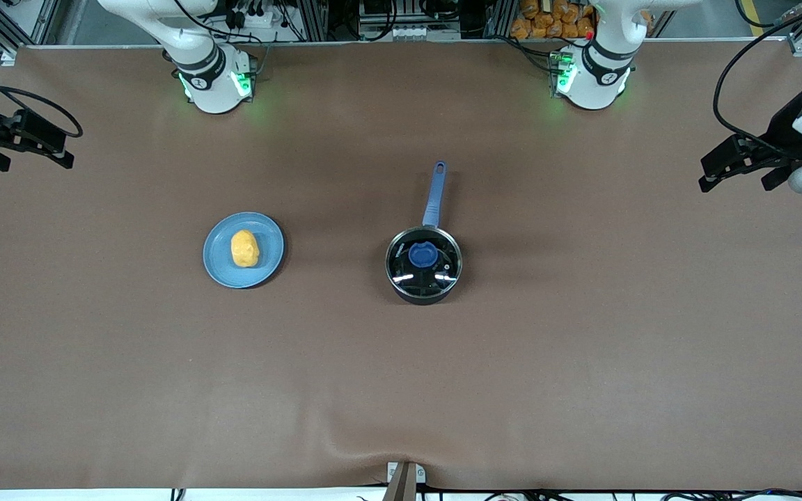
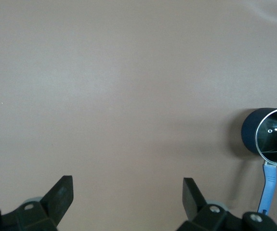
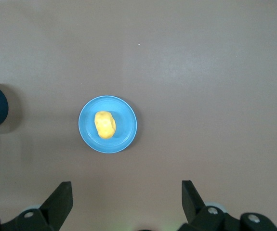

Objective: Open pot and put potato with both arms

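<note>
A light-blue plate (image 1: 244, 250) lies on the brown counter (image 1: 401, 390) toward the right arm's end. A round glass lid (image 1: 424, 263) with a blue knob (image 1: 423, 255) lies near the middle.

The pot (image 1: 424, 266) is a small round black saucepan with a steel rim, standing upright near the middle of the counter (image 1: 582, 362). Its glass lid (image 1: 423, 256) with a blue knob is on. Its straight blue handle (image 1: 434, 195) points toward the edge where the arms' bases stand. The potato (image 1: 244, 248), oval and yellow-orange, lies on a light-blue plate (image 1: 216, 261), toward the right arm's end.
</note>
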